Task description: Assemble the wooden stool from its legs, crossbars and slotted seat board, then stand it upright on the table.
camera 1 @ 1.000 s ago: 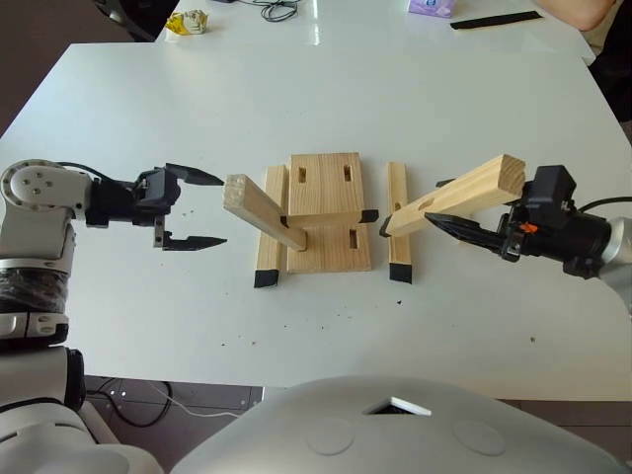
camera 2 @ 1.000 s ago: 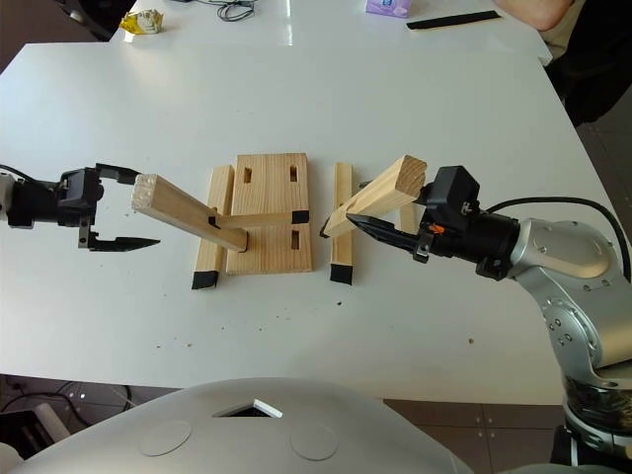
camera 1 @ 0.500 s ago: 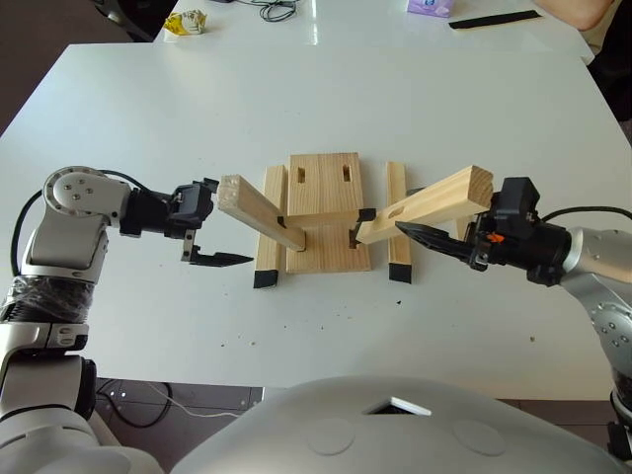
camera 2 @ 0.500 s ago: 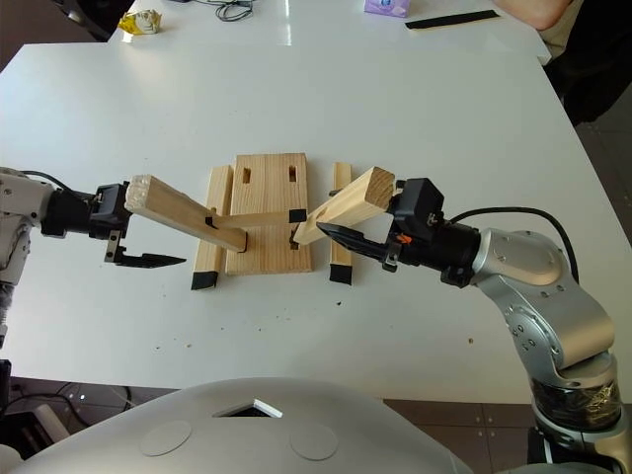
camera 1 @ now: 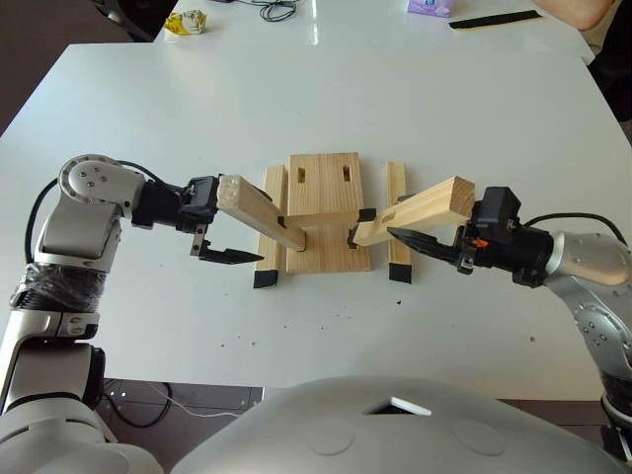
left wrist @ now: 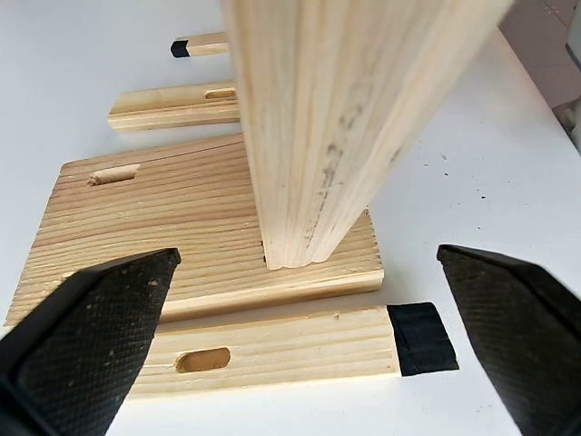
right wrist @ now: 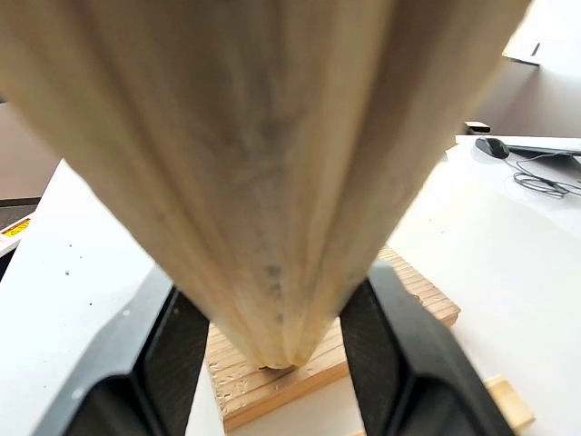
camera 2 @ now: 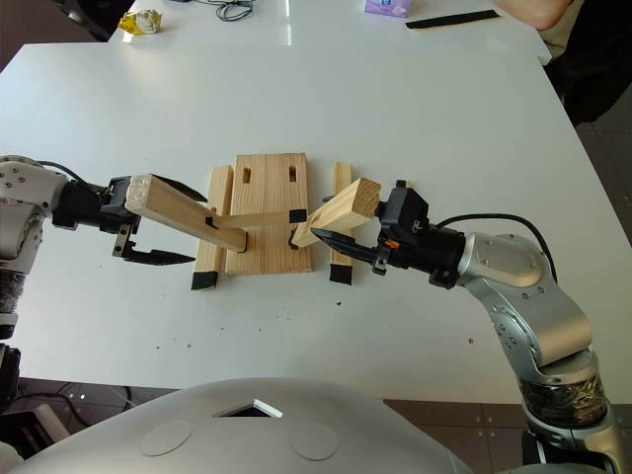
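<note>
1. Watching from beside the white table (camera 1: 326,89), a clear shift in the last second is on the right. The right gripper (camera 1: 400,225), clenched around a thick pale wooden leg (camera 1: 420,205), has carried it inward and down. Its lower end was off past the edge of the slotted pale wooden seat board (camera 1: 324,178); now it meets the board at the near right slot.
2. That leg leans steeply outward. The wrist view shows its end against the board, but I cannot tell if it has entered the slot.
3. The left gripper (camera 2: 200,227) has closed in too. It was well apart from the other thick wooden leg (camera 1: 262,215), which stands slanted in the near left slot. Now its fingers straddle that leg's upper end, spread wide, grasping nothing yet.
4. The board lies flat mid-table. A slim black-tipped wooden bar (camera 1: 267,259) lies just beside it on the left, and another (camera 1: 399,252) on the right.
5. For the task, I'd say both arms are finally placed to work the legs: right to press home, left to grip and straighten. Side bars untouched, stool far from upright.
</note>
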You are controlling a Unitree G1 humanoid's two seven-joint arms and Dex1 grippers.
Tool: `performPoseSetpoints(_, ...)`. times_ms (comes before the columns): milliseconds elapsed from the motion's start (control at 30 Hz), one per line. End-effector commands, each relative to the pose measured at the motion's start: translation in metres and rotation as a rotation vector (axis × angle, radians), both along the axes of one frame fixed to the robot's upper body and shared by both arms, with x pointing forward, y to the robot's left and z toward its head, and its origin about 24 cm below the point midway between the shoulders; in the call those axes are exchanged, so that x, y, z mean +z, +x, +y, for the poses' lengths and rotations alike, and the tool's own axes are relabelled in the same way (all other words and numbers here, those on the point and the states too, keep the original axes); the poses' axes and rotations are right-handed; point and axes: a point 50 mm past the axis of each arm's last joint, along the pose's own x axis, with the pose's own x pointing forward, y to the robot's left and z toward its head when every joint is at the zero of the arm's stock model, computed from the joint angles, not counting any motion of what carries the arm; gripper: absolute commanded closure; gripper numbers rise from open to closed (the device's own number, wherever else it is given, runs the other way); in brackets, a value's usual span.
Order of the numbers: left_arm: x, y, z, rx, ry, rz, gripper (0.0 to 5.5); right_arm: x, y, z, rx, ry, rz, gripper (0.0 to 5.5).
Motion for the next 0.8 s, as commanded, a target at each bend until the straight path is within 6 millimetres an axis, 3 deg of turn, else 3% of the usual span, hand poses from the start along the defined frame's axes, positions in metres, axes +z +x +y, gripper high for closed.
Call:
performPoseSetpoints(33, 0.006, 0.000, -0.009, -0.024, -0.019, -0.004, 0.24, -0.004, -0.004, 0.000, 0.034, -0.036, 0.005, 3.48)
performPoseSetpoints(600, 0.004, -0.008, -0.021, -0.019, -0.054, 0.008, 0.24, 0.007, 0.006, -0.009, 0.119, -0.121, 0.002, 3.48)
performPoseSetpoints(800, 0.002, -0.010, -0.025, -0.023, -0.064, 0.011, 0.24, 0.000, 0.007, -0.009, 0.157, -0.136, 0.056, 3.48)
